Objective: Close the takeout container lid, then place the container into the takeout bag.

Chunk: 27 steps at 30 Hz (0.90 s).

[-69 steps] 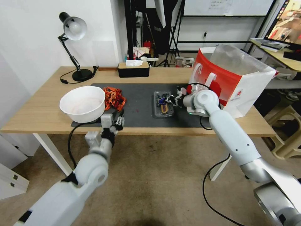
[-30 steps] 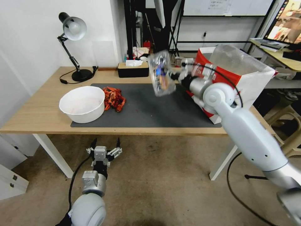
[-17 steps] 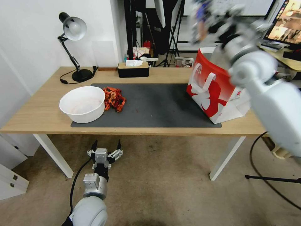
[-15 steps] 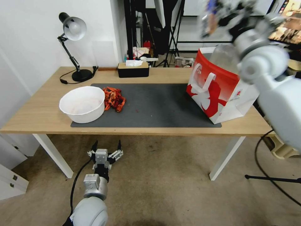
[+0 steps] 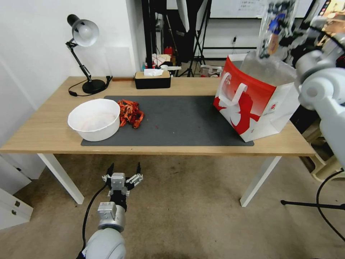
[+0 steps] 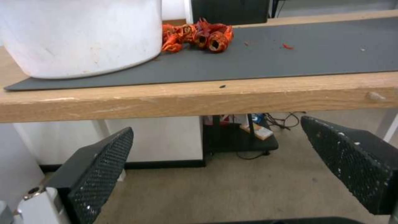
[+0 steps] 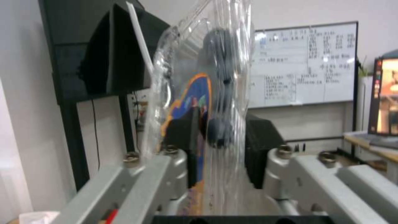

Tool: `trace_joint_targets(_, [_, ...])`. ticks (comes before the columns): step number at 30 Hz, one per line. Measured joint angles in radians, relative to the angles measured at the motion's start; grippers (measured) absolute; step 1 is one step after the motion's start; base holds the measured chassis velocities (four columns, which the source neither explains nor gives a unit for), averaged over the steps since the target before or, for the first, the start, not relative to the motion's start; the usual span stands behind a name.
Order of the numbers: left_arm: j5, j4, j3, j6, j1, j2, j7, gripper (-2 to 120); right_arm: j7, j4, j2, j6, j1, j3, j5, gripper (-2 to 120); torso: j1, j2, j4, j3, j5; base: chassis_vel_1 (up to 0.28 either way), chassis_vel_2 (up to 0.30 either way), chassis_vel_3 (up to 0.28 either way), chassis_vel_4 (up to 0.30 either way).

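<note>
Right gripper (image 5: 287,34) raised high, clamped on the takeout container (image 5: 274,27); container held on edge, in the air just above the open mouth of the takeout bag (image 5: 258,99). In the right wrist view, black pads (image 7: 184,140) pressing both faces of the clear clamshell (image 7: 207,102), dark blueberries (image 7: 219,77) and a blue-orange label visible through the plastic; lid closed against the tray as far as can be seen. Bag below the gripper, upright on the right end of the wooden table (image 5: 46,129), clear liner sticking up from its mouth, one white handle hanging on the red face.

Left gripper (image 5: 122,172) parked low, below the front table edge, fingers (image 6: 99,174) spread wide, holding nothing. Ahead of and above it on the dark mat (image 5: 179,118): white bowl (image 5: 95,118), with a pile of red crayfish shells (image 5: 131,112) just beside it.
</note>
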Motion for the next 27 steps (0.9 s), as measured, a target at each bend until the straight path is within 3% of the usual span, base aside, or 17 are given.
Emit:
trace_joint_targets(21, [0.0,-0.006,-0.003,-0.002,-0.013,-0.001,-0.003,100,0.0,0.013,0.047,0.008,-0.108,-0.004,0.017,100,0.0,0.0,0.0,0.0,0.0,0.0,0.0,0.0,0.0])
trace_joint_targets(27, [-0.006,-0.012,-0.009,-0.002,-0.021,-0.004,0.01,100,-0.03,0.053,0.045,0.044,-0.095,-0.012,0.057,111,0.0,0.0,0.0001,0.0,0.0,0.0,0.0,0.0,0.0])
